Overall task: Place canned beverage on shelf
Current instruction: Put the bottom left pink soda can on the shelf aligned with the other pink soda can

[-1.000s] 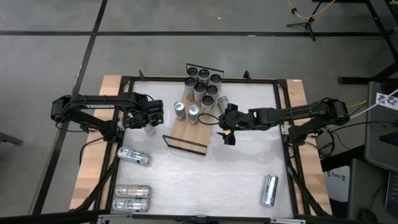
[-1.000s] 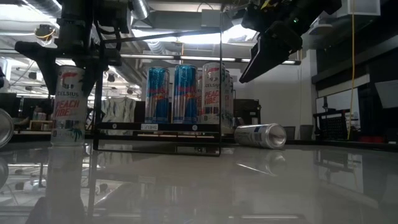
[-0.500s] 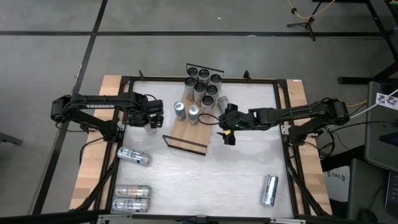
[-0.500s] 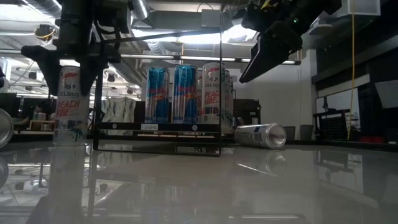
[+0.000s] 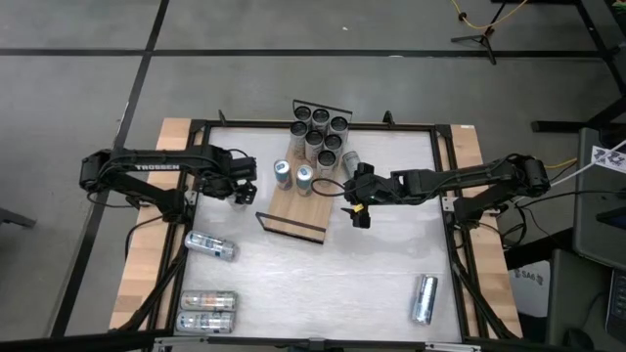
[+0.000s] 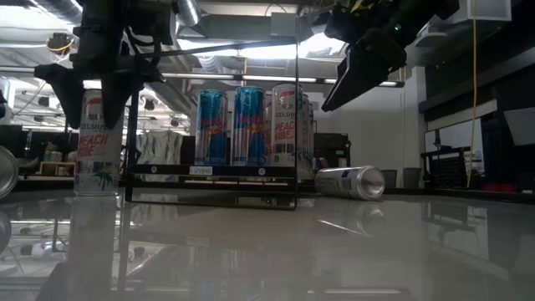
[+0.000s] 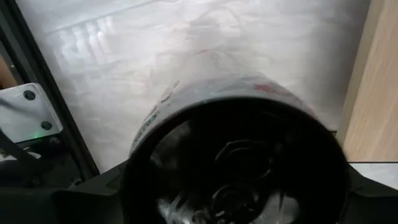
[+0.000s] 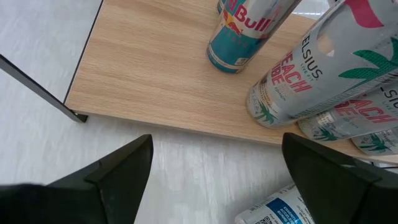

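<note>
Left gripper (image 5: 238, 186) clamped around an upright Peach Vibe can (image 6: 98, 142), carried a shade nearer the shelf (image 5: 293, 209) than a second ago; in the low view the can has slid slightly toward the shelf's black wire rail (image 6: 129, 125). Can sits directly between the fingers, base close to the bench (image 5: 323, 279), whether lifted or touching cannot be told. Shelf lies just beyond the gripper, toward the centre of the bench, already carrying upright cans (image 5: 318, 132) at its far end and two blue ones (image 5: 291, 174) nearer. Right gripper (image 5: 356, 202) hangs with jaws spread, empty, beside the shelf's opposite long edge. Judged: transfer under way, placement not yet done.
</note>
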Tool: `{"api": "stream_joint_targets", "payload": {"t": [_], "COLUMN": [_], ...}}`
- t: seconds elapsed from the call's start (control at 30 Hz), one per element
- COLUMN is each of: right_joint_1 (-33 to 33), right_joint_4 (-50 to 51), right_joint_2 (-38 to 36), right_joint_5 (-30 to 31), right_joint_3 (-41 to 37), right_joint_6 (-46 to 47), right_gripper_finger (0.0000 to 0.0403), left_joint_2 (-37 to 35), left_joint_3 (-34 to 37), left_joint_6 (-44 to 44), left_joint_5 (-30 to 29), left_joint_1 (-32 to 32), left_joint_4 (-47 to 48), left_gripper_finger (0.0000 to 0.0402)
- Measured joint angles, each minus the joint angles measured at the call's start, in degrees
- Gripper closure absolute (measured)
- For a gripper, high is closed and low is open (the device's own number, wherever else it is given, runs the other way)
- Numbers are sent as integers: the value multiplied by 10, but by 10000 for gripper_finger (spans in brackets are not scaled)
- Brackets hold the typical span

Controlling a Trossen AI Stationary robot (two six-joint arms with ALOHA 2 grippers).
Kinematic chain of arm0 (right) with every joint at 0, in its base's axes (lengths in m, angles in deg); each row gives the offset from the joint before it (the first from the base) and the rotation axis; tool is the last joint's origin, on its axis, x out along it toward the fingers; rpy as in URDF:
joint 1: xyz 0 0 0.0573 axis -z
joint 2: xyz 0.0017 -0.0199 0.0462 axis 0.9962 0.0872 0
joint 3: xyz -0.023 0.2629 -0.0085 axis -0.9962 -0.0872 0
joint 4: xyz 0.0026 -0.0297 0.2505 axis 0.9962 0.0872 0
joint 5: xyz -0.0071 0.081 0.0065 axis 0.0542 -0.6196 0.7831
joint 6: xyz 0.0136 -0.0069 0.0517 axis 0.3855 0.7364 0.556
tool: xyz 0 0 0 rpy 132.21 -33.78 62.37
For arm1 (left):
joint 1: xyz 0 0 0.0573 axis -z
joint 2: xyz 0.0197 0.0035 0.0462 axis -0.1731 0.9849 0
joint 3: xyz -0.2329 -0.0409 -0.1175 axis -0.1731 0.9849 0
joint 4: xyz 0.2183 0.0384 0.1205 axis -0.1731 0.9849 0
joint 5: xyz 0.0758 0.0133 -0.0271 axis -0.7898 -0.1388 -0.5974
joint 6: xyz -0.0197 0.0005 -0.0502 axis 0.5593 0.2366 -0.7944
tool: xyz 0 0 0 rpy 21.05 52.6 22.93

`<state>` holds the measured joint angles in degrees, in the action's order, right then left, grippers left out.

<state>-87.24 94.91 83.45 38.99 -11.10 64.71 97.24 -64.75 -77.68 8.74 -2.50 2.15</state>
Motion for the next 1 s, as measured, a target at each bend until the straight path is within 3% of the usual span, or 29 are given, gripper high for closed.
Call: {"api": "stream_joint_targets", "payload": {"t": [0.3,0.77,1.0], "right_joint_1": [0,0,0], "right_joint_4": [0,0,0], "right_joint_2": [0,0,0], "right_joint_5": [0,0,0], "right_joint_3": [0,0,0], "right_joint_6": [0,0,0], "right_gripper_finger": [52,52,52], "left_joint_2": [-13,-40,-47], "left_joint_3": [0,-3,-35], "left_joint_6": [-12,107,167], "left_joint_5": [14,16,-11], "left_joint_1": [0,0,0], "left_joint_4": [25,11,30], "left_gripper_finger": [113,113,113]}}
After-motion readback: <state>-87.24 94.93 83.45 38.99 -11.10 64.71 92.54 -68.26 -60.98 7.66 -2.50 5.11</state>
